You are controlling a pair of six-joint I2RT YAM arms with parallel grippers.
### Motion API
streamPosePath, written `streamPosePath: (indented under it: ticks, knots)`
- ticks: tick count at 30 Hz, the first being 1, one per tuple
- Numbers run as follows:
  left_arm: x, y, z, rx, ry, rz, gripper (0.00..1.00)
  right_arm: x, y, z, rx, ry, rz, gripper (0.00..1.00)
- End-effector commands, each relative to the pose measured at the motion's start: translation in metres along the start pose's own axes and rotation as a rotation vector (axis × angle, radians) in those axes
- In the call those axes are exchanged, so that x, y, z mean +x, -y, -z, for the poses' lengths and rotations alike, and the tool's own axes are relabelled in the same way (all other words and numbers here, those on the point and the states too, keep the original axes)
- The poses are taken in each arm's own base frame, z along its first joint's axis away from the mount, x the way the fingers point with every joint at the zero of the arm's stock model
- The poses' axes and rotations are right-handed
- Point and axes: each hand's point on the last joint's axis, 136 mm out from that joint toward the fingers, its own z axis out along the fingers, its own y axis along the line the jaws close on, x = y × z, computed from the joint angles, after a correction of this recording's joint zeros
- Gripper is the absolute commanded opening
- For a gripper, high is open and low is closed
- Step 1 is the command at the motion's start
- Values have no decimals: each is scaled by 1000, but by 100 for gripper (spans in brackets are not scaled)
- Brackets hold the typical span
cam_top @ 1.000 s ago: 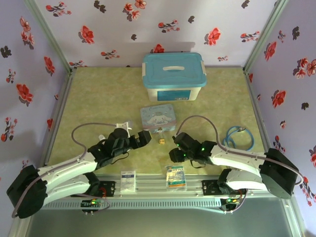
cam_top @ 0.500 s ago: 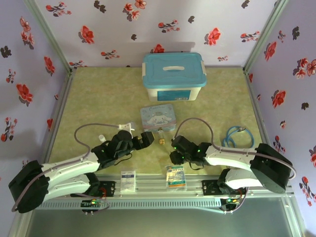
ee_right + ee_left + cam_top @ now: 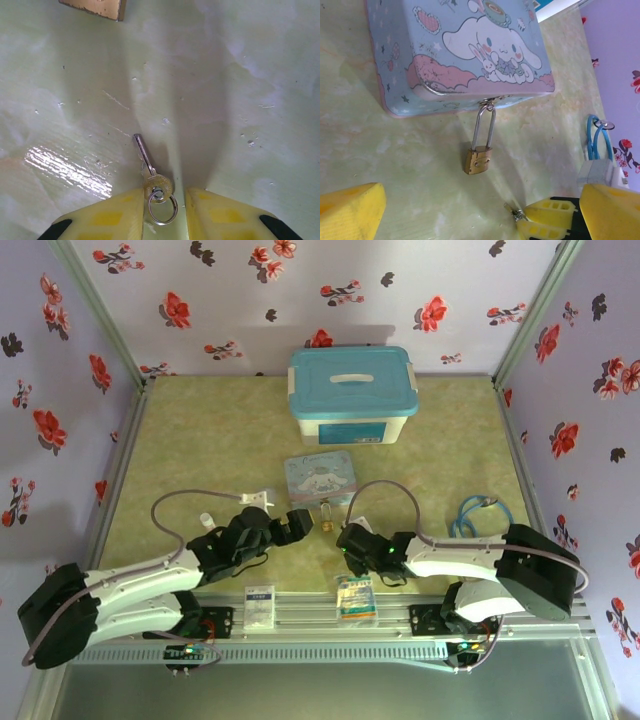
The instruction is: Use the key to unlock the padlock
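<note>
The right end effector [image 3: 165, 200] is standing narrowly open. Its yellow fingers [image 3: 107, 215] are flanking the head and ring of the key [image 3: 150, 170], which is lying flat on the counter [image 3: 240, 75], not yet pinched. The left end effector [image 3: 292, 523] is gaping wide, holding nothing. Just beyond the key, the padlock [image 3: 479, 160] is lying on the counter, its shackle hooked through the clasp of the cartoon tin [image 3: 460, 45]. The pale green marbled counter is running back to a blue-lidded storage box [image 3: 352, 395], and lilac walls [image 3: 150, 280] with red flowers are enclosing it.
</note>
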Motion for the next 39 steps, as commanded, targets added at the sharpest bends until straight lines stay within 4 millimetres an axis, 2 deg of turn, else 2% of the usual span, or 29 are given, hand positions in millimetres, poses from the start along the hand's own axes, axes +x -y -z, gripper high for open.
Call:
streamPosePath:
  ticks: [1,4,7,12,18,21,25,31,35,37,39]
  knots:
    - [-4,-3,4,-10,32,-11,100,-2,-14,-10,-75,31,-16,21]
    - [-2,-8,4,-21,32,-3,100,-1,-15,-11,-82,31,-21,10]
    - [-1,-12,3,-32,33,-4,100,0,-11,-11,-87,29,-36,3]
    - [-3,-3,0,7,38,-8,97,-8,-6,-2,-156,76,-110,0]
    - [-5,27,0,155,114,63,80,-35,-11,21,-303,183,-208,0]
    - [-8,43,4,195,190,67,82,-56,-17,38,-363,260,-239,0]
    - [-4,44,-5,189,181,132,83,-81,-29,58,-434,339,-264,0]
    - [1,58,-17,262,166,196,74,-102,-45,80,-564,414,-315,0]
    - [3,74,-22,327,148,203,63,-103,-46,82,-575,419,-324,0]
    - [3,76,-24,339,152,213,58,-101,-47,81,-580,417,-321,0]
    - [3,79,-26,347,152,218,47,-102,-45,83,-577,428,-325,0]
